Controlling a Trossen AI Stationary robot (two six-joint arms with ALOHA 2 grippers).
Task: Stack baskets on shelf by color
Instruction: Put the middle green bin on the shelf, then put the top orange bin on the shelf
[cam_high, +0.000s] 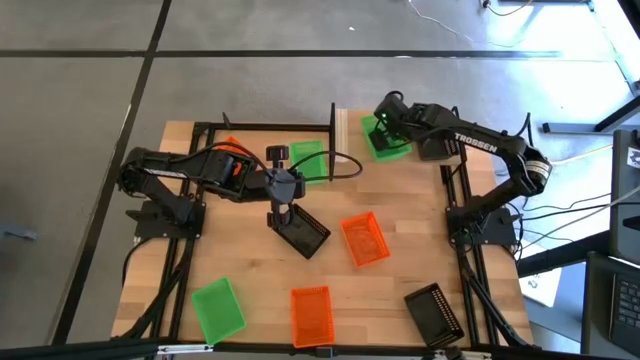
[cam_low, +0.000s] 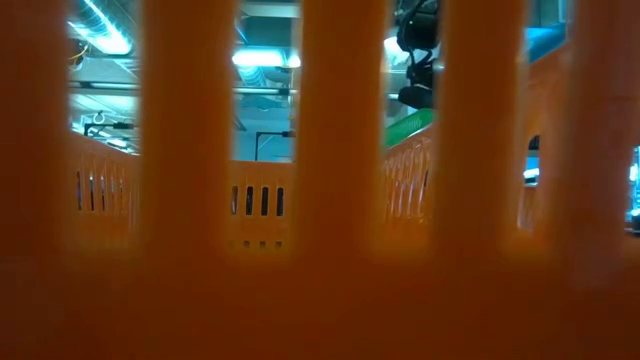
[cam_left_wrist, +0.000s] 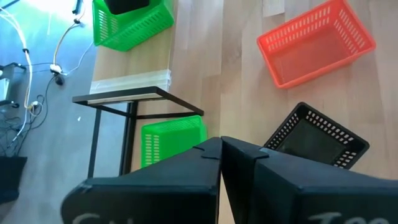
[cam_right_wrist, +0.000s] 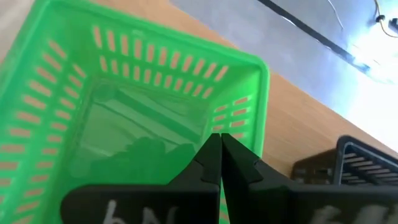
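Note:
My left gripper (cam_high: 281, 215) (cam_left_wrist: 221, 144) is shut and empty, just left of a black basket (cam_high: 305, 232) (cam_left_wrist: 317, 137) that lies on the table's middle. My right gripper (cam_high: 376, 128) (cam_right_wrist: 219, 138) is shut on a green basket (cam_high: 388, 143) (cam_right_wrist: 124, 124) at the far right, beside the shelf's light plank (cam_high: 339, 125) (cam_left_wrist: 130, 81). Inside the shelf's black frame (cam_high: 260, 127) lie another green basket (cam_high: 308, 160) (cam_left_wrist: 171, 140) and an orange one (cam_high: 232, 150), partly hidden by my left arm. My right gripper comes from above, pointing down, and its shut fingertips (cam_right_wrist: 211, 155) sit at the inner side of the green basket's short end wall (cam_right_wrist: 233, 115). The fingers hide the place of contact. In the low view the basket's rim (cam_low: 410, 125) shows tilted below the gripper.
Loose baskets on the table: orange (cam_high: 365, 240) at the middle right, green (cam_high: 218, 308), orange (cam_high: 312, 315) and black (cam_high: 435, 310) along the near edge, black (cam_high: 435, 148) under my right arm. The near orange basket (cam_low: 320, 250) blocks the low view.

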